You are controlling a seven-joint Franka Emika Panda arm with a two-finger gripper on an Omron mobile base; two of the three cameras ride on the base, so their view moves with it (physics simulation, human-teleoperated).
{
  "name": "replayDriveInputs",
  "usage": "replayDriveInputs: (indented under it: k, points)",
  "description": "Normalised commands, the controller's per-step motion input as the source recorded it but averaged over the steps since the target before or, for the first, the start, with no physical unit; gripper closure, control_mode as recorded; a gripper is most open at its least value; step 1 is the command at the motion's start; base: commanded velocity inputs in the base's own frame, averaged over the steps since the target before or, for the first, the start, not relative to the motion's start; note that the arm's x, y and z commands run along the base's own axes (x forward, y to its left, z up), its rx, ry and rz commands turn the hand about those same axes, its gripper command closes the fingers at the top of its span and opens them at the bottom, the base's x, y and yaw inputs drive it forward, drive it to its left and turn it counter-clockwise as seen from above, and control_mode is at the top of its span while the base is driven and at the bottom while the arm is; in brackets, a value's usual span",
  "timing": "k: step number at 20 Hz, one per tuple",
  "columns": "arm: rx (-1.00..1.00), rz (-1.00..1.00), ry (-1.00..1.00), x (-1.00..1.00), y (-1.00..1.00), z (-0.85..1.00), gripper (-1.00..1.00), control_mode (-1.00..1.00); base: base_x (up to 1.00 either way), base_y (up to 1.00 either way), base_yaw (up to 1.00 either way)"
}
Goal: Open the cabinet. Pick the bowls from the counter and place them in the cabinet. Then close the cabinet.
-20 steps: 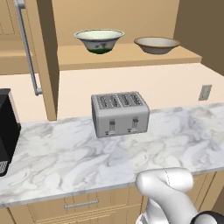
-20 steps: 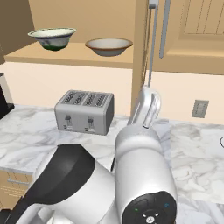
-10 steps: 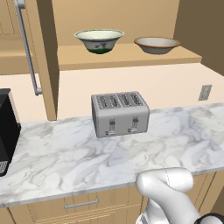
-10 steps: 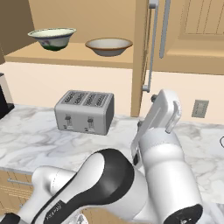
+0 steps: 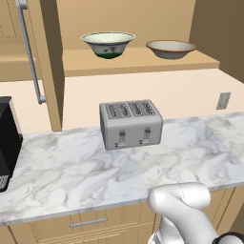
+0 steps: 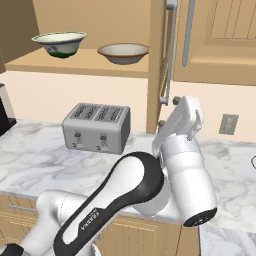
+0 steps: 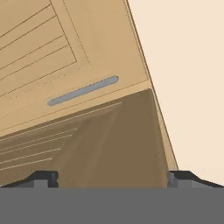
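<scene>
- Bowls first: the deep cream bowl (image 5: 108, 44) and the shallower brown-rimmed bowl (image 5: 170, 48) both sit on the cabinet shelf (image 5: 138, 61) in the upper middle of the left base view, well apart from each other and well above the toaster (image 5: 130, 123).
- Cabinet (image 6: 220, 40): its left door (image 5: 47, 62) stands swung out edge-on at the upper left of the left base view; the other door (image 6: 160, 55) also looks swung open, upper middle of the right base view, its bar handle (image 6: 169, 55) facing the arm.
- Step in hand, as I judge it: placing is done and closing the cabinet is what remains.
- Hand (image 6: 186, 119): empty, fingers apart, raised in the middle of the right base view just below that handle.
- Next move calls for pushing that door shut, then the left one.
- Surface (image 5: 95, 167) carries no bowl, only the toaster and a black appliance.
</scene>
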Motion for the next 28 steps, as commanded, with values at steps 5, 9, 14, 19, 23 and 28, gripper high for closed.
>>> replayDriveInputs:
  k: [5, 9, 14, 19, 23, 28]
  points:
    - [0.01, 0.14, -0.13, 0.67, 0.03, 0.05, -1.0, -1.0, 0.0, 0.0, 0.0]
    - [-0.04, 0.12, -0.18, 0.21, 0.52, 0.48, -1.0, -1.0, 0.0, 0.0, 0.0]
    - [-0.21, 0.08, -0.21, 0.22, 1.0, 0.68, -1.0, -1.0, 0.0, 0.0, 0.0]
    - [-0.27, 0.02, -0.21, 0.1, 1.0, 0.68, -1.0, -1.0, 0.0, 0.0, 0.0]
    - [-0.27, 0.0, -0.18, 0.13, 1.0, 0.52, -1.0, -1.0, 0.0, 0.0, 0.0]
    - [-0.2, 0.0, -0.15, 0.42, 1.0, -0.03, -1.0, -1.0, 0.0, 0.0, 0.0]
